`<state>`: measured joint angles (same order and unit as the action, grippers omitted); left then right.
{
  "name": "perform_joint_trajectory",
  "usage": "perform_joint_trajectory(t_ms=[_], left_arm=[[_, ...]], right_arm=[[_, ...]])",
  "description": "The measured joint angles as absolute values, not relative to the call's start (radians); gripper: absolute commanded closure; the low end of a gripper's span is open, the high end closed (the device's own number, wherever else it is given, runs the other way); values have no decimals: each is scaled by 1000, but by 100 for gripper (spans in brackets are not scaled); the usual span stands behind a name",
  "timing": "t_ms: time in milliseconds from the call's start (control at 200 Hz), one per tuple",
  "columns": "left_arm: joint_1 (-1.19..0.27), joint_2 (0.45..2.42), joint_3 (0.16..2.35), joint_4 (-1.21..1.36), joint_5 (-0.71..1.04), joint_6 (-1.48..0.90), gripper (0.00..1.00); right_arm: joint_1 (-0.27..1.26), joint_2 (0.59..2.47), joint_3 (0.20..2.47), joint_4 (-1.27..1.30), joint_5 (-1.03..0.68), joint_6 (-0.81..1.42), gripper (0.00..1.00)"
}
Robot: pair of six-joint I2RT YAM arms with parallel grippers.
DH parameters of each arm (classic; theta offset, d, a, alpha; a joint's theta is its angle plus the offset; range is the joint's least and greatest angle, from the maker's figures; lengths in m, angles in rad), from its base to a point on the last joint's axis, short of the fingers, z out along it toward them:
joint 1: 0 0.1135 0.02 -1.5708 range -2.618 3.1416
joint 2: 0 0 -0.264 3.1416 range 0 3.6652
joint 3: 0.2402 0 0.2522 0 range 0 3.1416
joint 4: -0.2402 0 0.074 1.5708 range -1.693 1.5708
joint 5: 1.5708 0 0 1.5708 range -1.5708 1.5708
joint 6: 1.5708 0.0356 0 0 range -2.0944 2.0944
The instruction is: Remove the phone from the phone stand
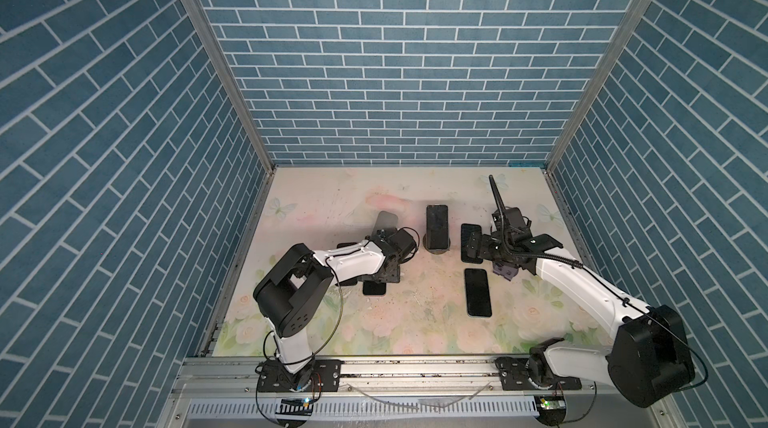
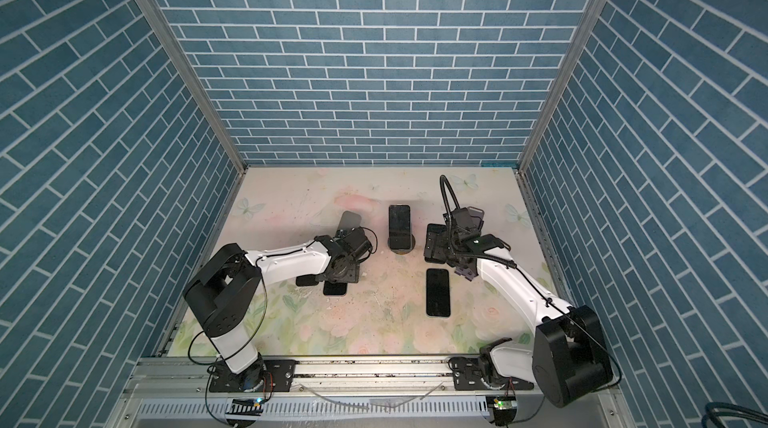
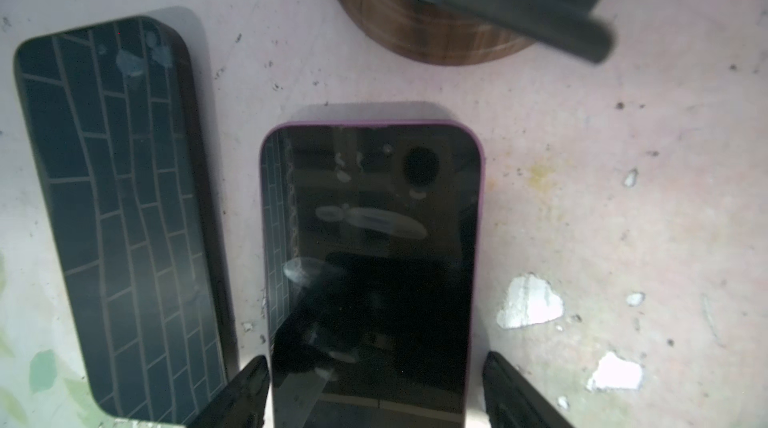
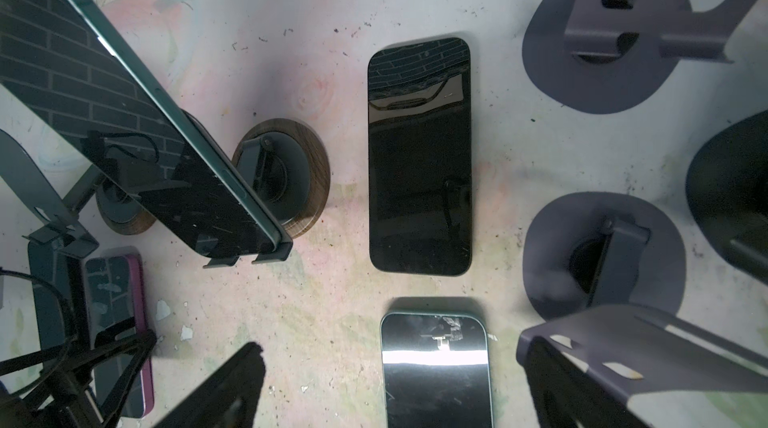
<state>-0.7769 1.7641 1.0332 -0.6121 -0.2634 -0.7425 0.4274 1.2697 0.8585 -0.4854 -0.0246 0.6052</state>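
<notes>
At the near edge an aluminium rail (image 1: 415, 367) carries both arm bases. Beyond it the bench (image 1: 374, 330) is covered in a pale floral print of pink roses, green leaves and butterflies. The covering is scuffed, peppered with dark specks and chipped to white in places. A flat phone (image 1: 478, 292) lies face up right of centre, clear of both arms. On the left side, the left hand (image 3: 374, 357) sits low over a purple-edged phone (image 3: 374, 238) that lies flat on the bench. Its fingers (image 3: 511, 392) straddle the phone's long sides, parted just wider than the phone. A strip of bench shows beside one finger, so nothing is gripped. A dark phone (image 3: 116, 213) lies just beside the purple-edged one. The right hand (image 1: 478, 248) hangs above a second flat phone (image 1: 470, 231), spread wide and empty. Between the two hands the phone (image 1: 436, 224) leans in the phone stand (image 1: 437, 251), whose round wooden base rests on the bench; neither hand touches it. An empty stand (image 1: 386, 220) stands to its left. Blue brick-pattern walls (image 1: 395, 72) enclose the bench on three sides, joined at aluminium corner posts.
</notes>
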Motion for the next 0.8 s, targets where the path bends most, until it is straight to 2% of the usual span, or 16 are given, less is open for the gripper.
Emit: perform_joint_trajectory(t_ms=[315,800], left_arm=[[-776,1710,954,-510,-265,-720,17],[-776,1618,908,-511,-265,-652,15]], right_arm=[[432,1270,859,-489,-30,605,2],[470,1308,905,-512,-27,605,1]])
